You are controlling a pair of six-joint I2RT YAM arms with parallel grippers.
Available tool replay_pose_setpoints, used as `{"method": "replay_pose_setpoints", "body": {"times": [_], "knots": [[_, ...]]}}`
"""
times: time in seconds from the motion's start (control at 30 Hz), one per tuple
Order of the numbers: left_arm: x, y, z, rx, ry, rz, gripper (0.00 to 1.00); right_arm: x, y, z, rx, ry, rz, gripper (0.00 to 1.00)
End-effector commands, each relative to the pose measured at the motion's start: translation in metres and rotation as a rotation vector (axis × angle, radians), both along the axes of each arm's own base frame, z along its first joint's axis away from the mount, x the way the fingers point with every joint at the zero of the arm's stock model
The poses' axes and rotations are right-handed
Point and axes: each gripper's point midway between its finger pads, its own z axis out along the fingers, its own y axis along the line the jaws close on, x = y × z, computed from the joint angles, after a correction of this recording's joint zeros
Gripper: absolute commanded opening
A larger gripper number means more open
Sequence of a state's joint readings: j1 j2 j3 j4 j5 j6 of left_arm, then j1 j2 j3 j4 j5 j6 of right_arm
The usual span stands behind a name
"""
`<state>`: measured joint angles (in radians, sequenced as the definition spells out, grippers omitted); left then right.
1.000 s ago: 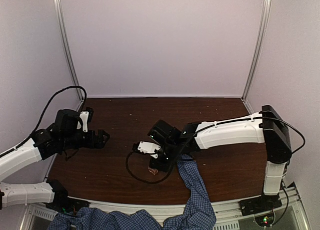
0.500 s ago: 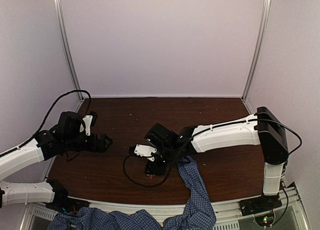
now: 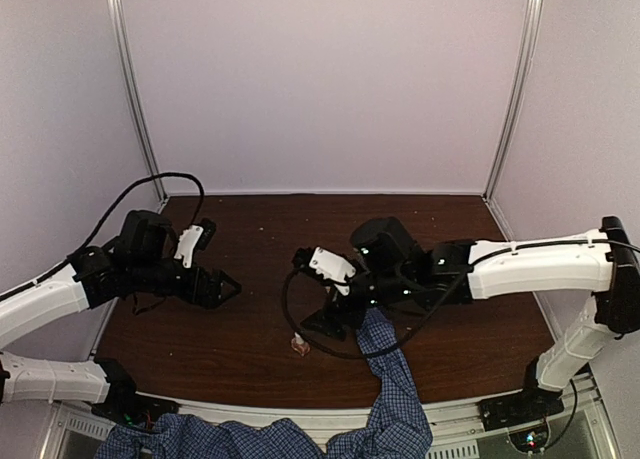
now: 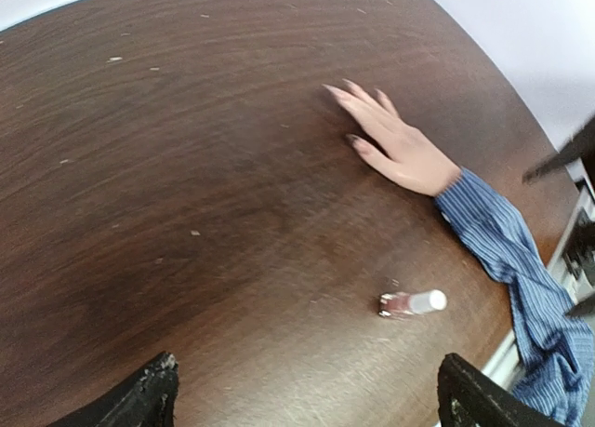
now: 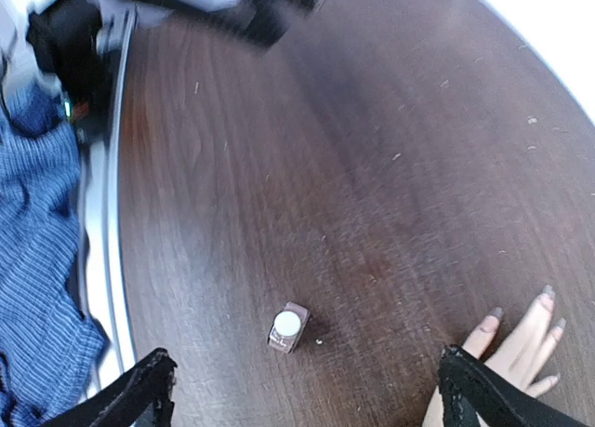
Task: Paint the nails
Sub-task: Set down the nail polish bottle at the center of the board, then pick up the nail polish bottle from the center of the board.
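Presently, left gripper (image 3: 225,291): jaws spread wide, empty, above the table (image 3: 250,229), well apart from the nails (image 4: 352,140).
Bottle (image 4: 412,303): upright, near the hand (image 4: 402,153).
Nails: tipping the flat, palm-down hand, fingers spread.
Right gripper (image 3: 328,324): jaws wide, empty, over the hand, hiding it from overhead.

The table (image 4: 186,166) is dark wood with visible grain, smooth, with a low sheen. The sleeve (image 4: 502,232) is woven checked cloth, matt and creased. The bottle (image 4: 412,303) looks like glass; its cap (image 4: 430,300) is smooth white plastic. The nails (image 5: 548,292) are painted a pale grey-mauve. The left arm (image 3: 40,309) and right arm (image 3: 530,264) have glossy white plastic shells and matt black joints.
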<state>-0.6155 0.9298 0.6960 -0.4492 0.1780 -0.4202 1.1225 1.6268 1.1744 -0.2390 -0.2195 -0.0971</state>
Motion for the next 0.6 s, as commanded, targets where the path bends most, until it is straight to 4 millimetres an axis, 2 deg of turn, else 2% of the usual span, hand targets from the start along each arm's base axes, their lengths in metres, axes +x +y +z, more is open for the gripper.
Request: {"method": "replay_pose_setpoints", "body": {"times": [0.0, 0.13, 0.3, 0.43, 0.47, 0.57], "knots": [[-0.022, -0.032, 0.015, -0.017, 0.011, -0.214, 0.98, 0.012, -0.028, 0.028, 0.144, -0.036, -0.112, 1.00], [-0.032, -0.047, 0.017, 0.051, 0.025, -0.297, 0.98, 0.016, -0.064, 0.036, 0.202, -0.093, -0.211, 1.00], [-0.033, -0.060, 0.015, 0.183, 0.022, -0.350, 0.98, 0.024, -0.116, 0.059, 0.309, -0.175, -0.397, 1.00], [-0.026, -0.065, 0.022, 0.333, -0.047, -0.351, 0.98, 0.029, -0.158, 0.071, 0.330, -0.236, -0.536, 1.00], [-0.018, -0.062, 0.025, 0.394, -0.082, -0.311, 0.98, 0.031, -0.170, 0.073, 0.330, -0.256, -0.581, 1.00], [-0.010, -0.066, 0.038, 0.440, -0.136, -0.272, 0.98, 0.029, -0.189, 0.073, 0.325, -0.278, -0.625, 1.00]]}}
